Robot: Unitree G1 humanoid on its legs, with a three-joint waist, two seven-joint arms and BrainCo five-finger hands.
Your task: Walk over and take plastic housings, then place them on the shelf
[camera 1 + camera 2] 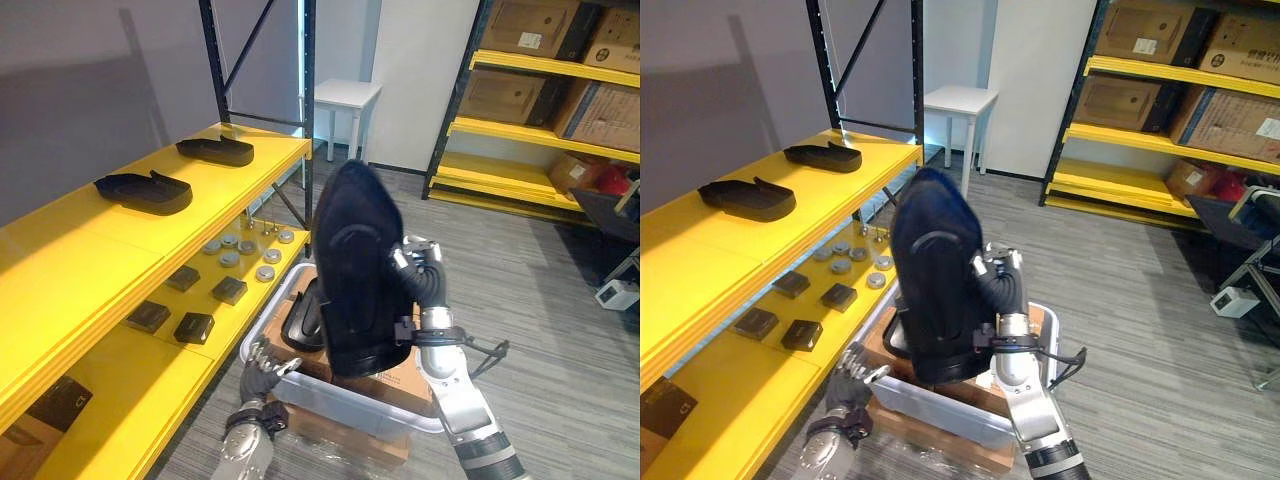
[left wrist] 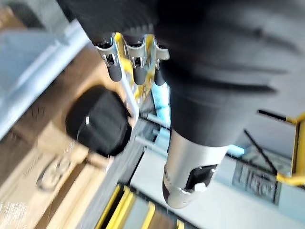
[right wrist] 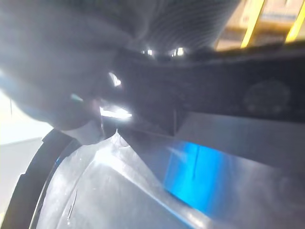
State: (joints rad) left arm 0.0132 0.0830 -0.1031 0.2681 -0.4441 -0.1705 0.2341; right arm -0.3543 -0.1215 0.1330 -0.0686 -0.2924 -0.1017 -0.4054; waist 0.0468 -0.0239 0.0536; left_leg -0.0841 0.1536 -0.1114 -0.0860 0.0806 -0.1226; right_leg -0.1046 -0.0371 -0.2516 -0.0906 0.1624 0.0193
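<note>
The right robot hand (image 1: 414, 268) grips a black plastic housing (image 1: 355, 250) upright above the grey bin (image 1: 340, 400), likely to clear its rim toward the yellow shelf (image 1: 100, 250). The left robot hand (image 1: 264, 363) hangs released beside the bin.

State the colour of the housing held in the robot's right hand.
Black; the housing shows best in the left eye view.
</note>
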